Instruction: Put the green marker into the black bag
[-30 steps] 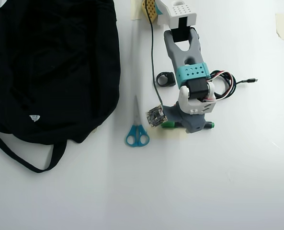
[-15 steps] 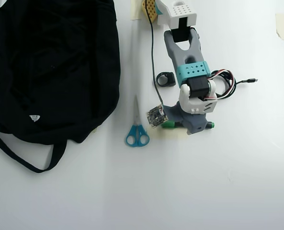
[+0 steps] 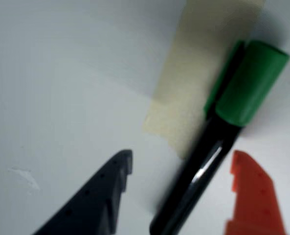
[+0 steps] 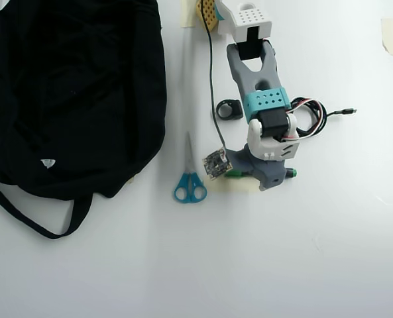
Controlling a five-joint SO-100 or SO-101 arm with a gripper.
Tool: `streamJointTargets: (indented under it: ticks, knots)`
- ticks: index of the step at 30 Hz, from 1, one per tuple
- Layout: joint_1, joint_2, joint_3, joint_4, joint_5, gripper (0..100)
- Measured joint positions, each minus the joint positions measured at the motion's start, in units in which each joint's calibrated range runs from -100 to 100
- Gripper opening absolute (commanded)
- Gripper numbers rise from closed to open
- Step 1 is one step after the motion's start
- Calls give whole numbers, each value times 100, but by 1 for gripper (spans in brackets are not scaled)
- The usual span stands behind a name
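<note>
— Where's the green marker relative to you?

— Lying flat on the table, partly over a strip of tape. In the wrist view its dark barrel runs up between my two fingers, nearer the orange one than the dark one, cap pointing away from me

— And your gripper?

— Partly open, touching nothing yet. The barrel crosses the gap lengthwise at a slant, so I judge closing should catch it

— The black bag?

— Well off to the left in the overhead view, beyond the scissors
</note>
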Motion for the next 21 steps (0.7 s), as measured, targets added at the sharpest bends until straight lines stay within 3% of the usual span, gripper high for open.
streamJointTargets:
  ticks: [21]
  knots:
    - [0, 183, 0, 17, 0, 26]
